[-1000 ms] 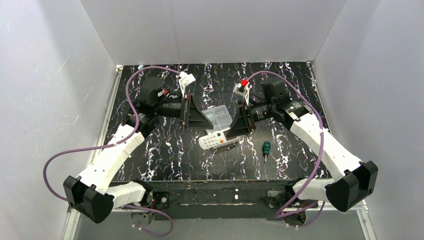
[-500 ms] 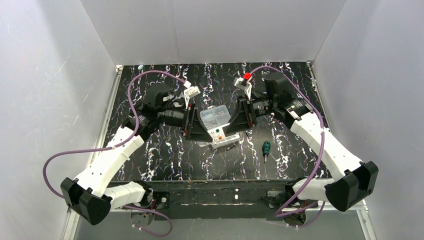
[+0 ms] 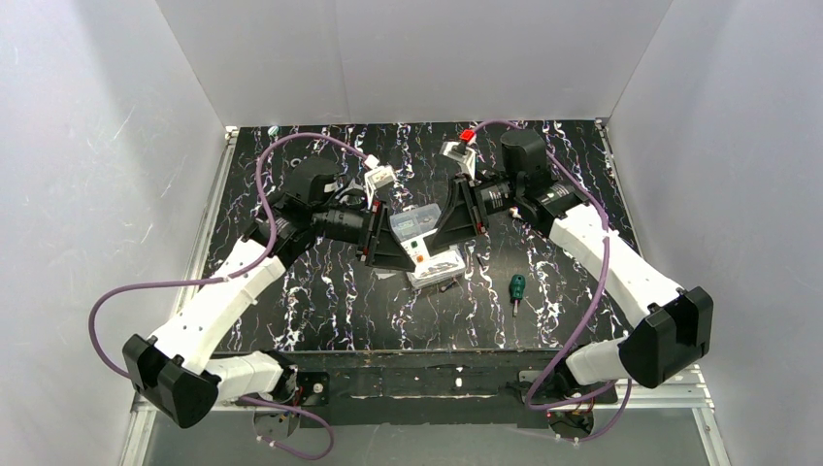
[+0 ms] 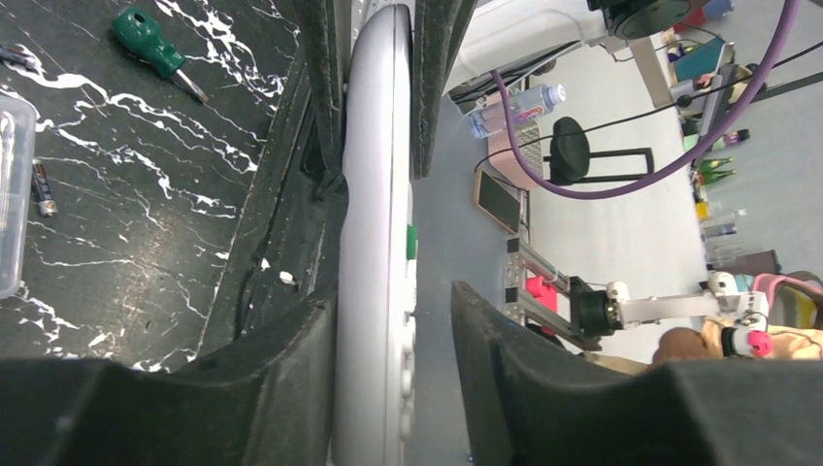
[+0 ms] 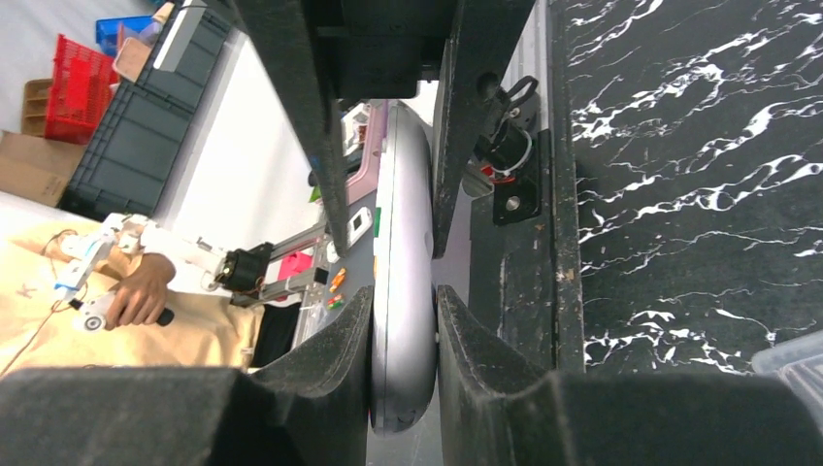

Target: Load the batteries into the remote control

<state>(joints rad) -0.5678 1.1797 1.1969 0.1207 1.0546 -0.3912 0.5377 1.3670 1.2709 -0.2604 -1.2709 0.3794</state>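
Loading looks barely begun: the right gripper [image 5: 403,303] clamps the remote control [image 3: 418,252] on edge, the left gripper [image 4: 393,296] brackets it unclosed, and a battery [image 4: 42,189] lies loose on the table [image 4: 146,146].

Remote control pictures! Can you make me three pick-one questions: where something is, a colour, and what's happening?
1. Where is the screwdriver? A in a tool; B on the table; C inside a box.
2. Its handle is: A green; B yellow; C blue.
3. The remote control is: A lying flat; B squeezed by the right tool; C in a box.
Answers: B, it lies on the black top; A, green shows from above; B, the right wrist view shows it pinched tight.
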